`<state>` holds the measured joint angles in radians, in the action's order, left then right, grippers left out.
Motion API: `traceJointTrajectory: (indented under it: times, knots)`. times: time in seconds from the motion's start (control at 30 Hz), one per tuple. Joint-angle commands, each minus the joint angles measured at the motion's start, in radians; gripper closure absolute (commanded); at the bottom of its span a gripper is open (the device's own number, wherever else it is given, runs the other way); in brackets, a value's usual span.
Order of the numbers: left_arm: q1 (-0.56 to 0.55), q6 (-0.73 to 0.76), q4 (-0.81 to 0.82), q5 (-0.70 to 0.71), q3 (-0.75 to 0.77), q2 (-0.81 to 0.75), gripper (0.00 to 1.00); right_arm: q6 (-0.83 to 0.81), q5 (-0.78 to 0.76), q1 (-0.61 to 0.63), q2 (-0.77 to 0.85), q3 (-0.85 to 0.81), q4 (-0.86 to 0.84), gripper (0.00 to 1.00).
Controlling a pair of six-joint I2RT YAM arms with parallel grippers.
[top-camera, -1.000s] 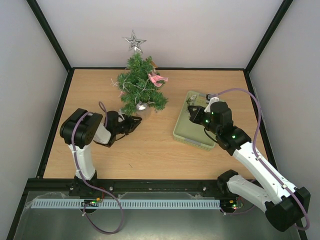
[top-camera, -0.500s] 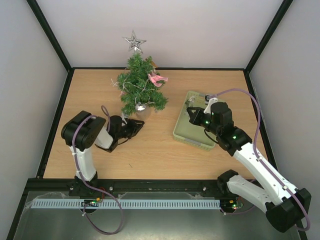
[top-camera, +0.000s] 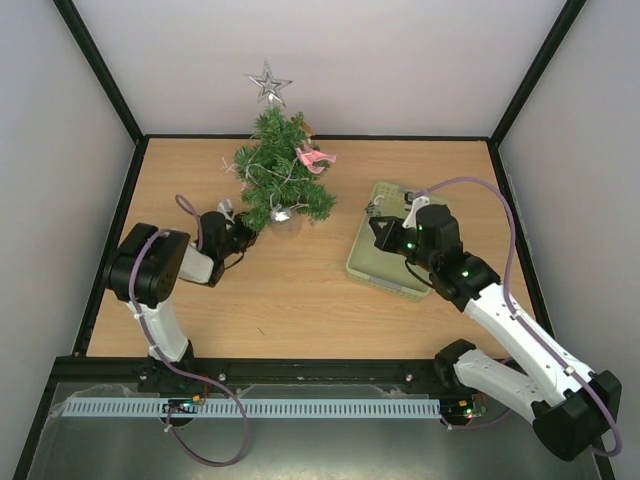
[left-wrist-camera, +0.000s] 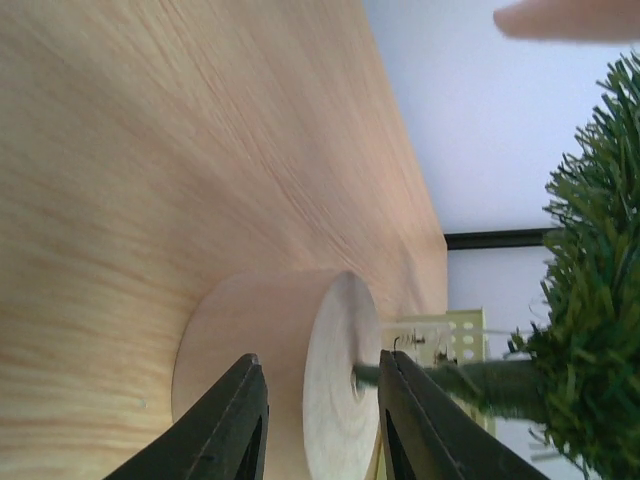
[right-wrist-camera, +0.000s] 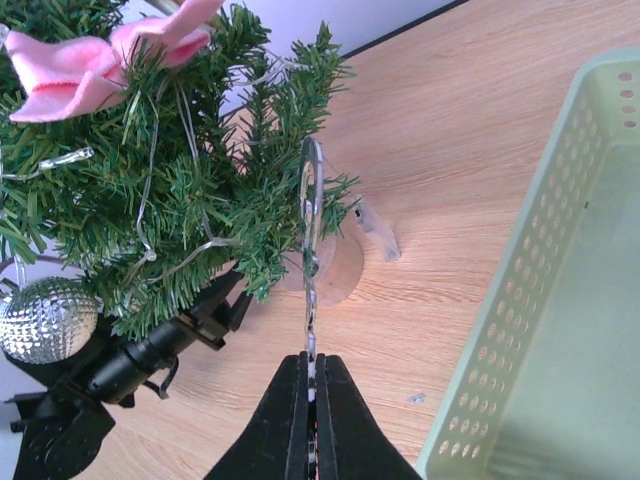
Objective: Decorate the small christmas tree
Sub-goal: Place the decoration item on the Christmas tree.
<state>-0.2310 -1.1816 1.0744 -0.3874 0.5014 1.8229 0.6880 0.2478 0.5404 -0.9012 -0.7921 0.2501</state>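
The small christmas tree [top-camera: 278, 172] stands at the back of the table with a silver star [top-camera: 268, 82] on top, a pink ornament [top-camera: 315, 158], a silver ball [top-camera: 282, 212] and a light string. My left gripper [top-camera: 242, 232] lies low at its foot. In the left wrist view the gripper [left-wrist-camera: 320, 358] is open, its jaws in front of the round wooden base [left-wrist-camera: 335, 385], the right one at the thin trunk. My right gripper [top-camera: 383, 222] hovers over the pale green basket [top-camera: 365, 262], and in its wrist view it [right-wrist-camera: 312, 358] is shut on a thin silver ornament [right-wrist-camera: 312, 230] seen edge-on.
The basket wall [right-wrist-camera: 530, 280] fills the right of the right wrist view. A clear plastic piece [right-wrist-camera: 378, 232] lies on the wood beside the tree base. The basket looks empty. Black frame posts and pale walls enclose the table.
My left gripper has drawn back to the left beside the tree's foot, and its jaws have widened a little. The right gripper has barely shifted.
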Motion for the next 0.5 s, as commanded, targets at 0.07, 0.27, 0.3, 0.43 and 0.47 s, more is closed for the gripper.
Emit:
traceJointTrajectory:
  times: [0.07, 0.27, 0.3, 0.43, 0.47]
  knots:
    - [0.007, 0.025, -0.032, 0.034, 0.087, 0.078, 0.7, -0.004, -0.017, 0.023, -0.02, -0.042, 0.0, 0.98]
    - [-0.01, 0.001, 0.014, 0.006, 0.111, 0.147, 0.73, 0.002, -0.03, 0.044, -0.035, -0.052, -0.001, 0.98]
    - [-0.017, -0.008, 0.03, -0.006, 0.11, 0.156, 0.73, 0.003, -0.037, 0.055, -0.043, -0.055, -0.005, 0.98]
    - [-0.05, -0.043, 0.094, -0.026, 0.097, 0.169, 0.74, 0.012, -0.061, 0.128, -0.083, -0.077, -0.02, 0.98]
    - [-0.063, -0.043, 0.098, -0.024, 0.096, 0.166, 0.75, 0.015, -0.069, 0.15, -0.093, -0.082, -0.027, 0.98]
